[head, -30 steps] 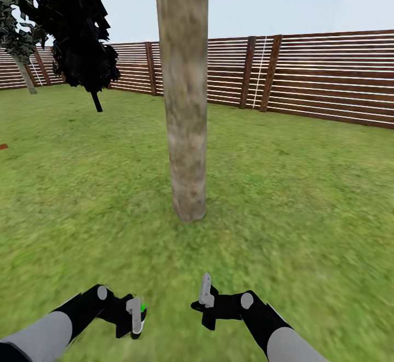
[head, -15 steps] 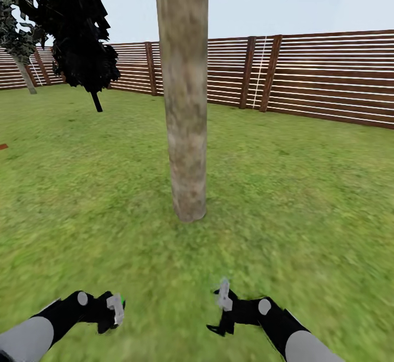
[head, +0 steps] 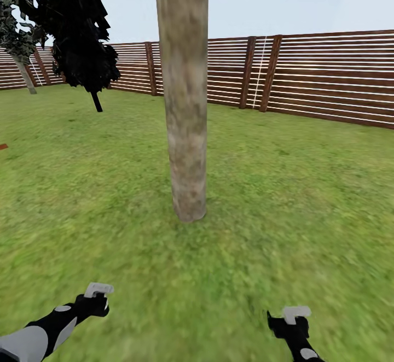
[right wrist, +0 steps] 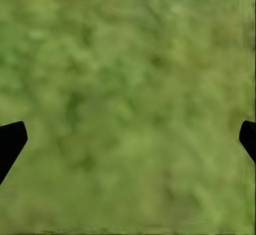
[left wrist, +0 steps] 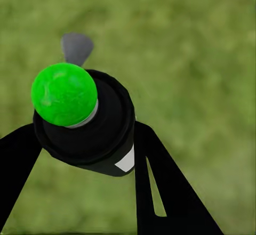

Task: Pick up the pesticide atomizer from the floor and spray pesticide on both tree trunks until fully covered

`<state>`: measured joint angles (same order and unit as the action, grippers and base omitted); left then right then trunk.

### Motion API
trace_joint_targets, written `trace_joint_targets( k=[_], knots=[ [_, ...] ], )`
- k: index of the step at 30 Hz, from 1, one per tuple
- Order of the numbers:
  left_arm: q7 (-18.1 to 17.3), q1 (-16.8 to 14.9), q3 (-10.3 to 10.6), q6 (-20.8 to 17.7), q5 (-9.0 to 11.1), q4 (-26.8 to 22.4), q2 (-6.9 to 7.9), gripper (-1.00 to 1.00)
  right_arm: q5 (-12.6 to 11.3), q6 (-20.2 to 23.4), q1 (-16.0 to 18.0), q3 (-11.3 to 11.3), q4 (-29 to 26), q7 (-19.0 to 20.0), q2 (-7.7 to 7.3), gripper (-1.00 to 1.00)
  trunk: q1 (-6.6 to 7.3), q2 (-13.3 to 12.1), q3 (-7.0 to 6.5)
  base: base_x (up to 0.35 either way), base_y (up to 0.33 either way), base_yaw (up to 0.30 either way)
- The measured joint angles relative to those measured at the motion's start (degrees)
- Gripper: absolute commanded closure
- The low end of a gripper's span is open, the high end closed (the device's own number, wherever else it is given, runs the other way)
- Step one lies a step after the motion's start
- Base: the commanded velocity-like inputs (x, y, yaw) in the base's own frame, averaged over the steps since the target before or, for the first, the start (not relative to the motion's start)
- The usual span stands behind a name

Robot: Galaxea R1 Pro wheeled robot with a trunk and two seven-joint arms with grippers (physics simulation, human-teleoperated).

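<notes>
A tree point(head: 185, 121) with a thick, smooth trunk mottled beige and brown rises from the grass straight ahead, a short way beyond both arms. In the left wrist view the pesticide atomizer point(left wrist: 101, 134), a dark round body with a bright green ball and a grey nozzle tip, sits pinched between my left gripper's point(left wrist: 85, 139) black fingers point(left wrist: 160, 187). That left gripper point(head: 94, 298) hangs low over the grass, nearer me than the trunk and to its left. My right gripper point(head: 292, 321) is low at the right, its fingertips point(right wrist: 10, 139) wide apart over bare grass point(right wrist: 128, 86), so it is open.
A brown slatted fence point(head: 323, 77) closes the lawn at the back. A black conifer point(head: 76, 28) stands at the back left, with a pale slanting trunk point(head: 25, 77) farther left. Open grass point(head: 306, 198) lies around the near trunk.
Both arms have swung apart, the left gripper toward the left and the right toward the lower right. The tree, the fence and the view itself are unchanged.
</notes>
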<state>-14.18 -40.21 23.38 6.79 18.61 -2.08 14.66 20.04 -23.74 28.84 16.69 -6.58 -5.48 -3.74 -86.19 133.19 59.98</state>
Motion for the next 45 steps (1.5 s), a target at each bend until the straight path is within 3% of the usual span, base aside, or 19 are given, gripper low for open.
trace_joint_targets(
  k=[4,14,22,23,26,27,28,32,34,37,45],
  knots=[
    [0.3,0.0,-0.1,0.1,0.5,0.0,-0.08,1.0,-2.2,-0.2,-2.2,-0.3,0.2,-0.1,-0.83,-1.0,0.0,0.0,0.0,0.015,0.0,0.0],
    [0.5,0.0,-0.1,0.2,2.5,-0.1,-0.04,1.0,-2.4,-1.7,-2.7,-0.3,0.5,-0.1,-0.57,-1.0,0.02,0.0,0.0,0.204,-0.194,-0.004],
    [0.5,0.0,-0.2,0.2,3.1,0.0,-0.09,1.0,-2.5,-1.7,-2.8,-0.3,0.6,-0.1,-0.52,-1.0,-0.03,0.0,-0.19,-0.068,-0.246,-0.229],
    [0.7,0.0,-0.4,0.2,4.4,-0.3,-0.1,1.0,-2.5,-1.7,-2.8,-0.3,0.6,-0.1,-0.54,-1.0,-0.01,0.0,-0.22,-0.07,-0.082,-0.261],
    [4.9,-0.1,-0.2,0.1,5.7,-1.2,-0.44,1.0,-2.5,-1.7,-2.8,-0.3,0.6,-0.1,-0.55,-1.0,0.0,0.0,-0.32,-0.024,-0.028,-0.174],
    [10.9,-0.4,0.4,-1.2,5.3,-4.2,-2.73,1.0,-2.5,-1.7,-2.8,-0.3,0.6,-0.1,-0.56,-1.0,0.0,0.0,-0.33,-0.002,-0.002,-0.02],
    [11.9,-0.7,0.6,-3.8,5.2,-6.4,-3.78,1.0,-2.5,-1.7,-2.8,-0.3,0.6,-0.1,-0.57,-1.0,0.0,0.0,-0.34,-0.001,-0.001,-0.01],
    [12.8,-1.2,0.7,-18.6,5.6,-15.0,-5.63,1.0,-2.5,-1.7,-2.8,-0.3,0.6,-0.1,-0.57,-1.0,0.0,0.0,-0.34,0.0,0.0,-0.003],
    [13.0,-1.2,0.4,-22.8,5.8,-19.8,-5.83,1.0,-2.5,-1.7,-2.8,-0.3,0.6,-0.1,-0.57,-1.0,0.0,0.0,-0.34,0.0,0.0,0.0],
    [13.1,-1.1,0.3,-26.1,5.7,-23.0,-5.9,1.0,-2.5,-1.7,-2.8,-0.3,0.6,-0.1,-0.57,-1.0,0.0,0.0,-0.34,0.0,0.0,0.0],
    [13.1,-0.6,0.1,-26.5,5.6,-23.4,-5.33,1.0,-2.5,-1.7,-2.8,-0.3,0.6,-0.1,-0.57,-1.0,0.03,0.0,-0.34,0.249,0.0,0.0]
  ],
)
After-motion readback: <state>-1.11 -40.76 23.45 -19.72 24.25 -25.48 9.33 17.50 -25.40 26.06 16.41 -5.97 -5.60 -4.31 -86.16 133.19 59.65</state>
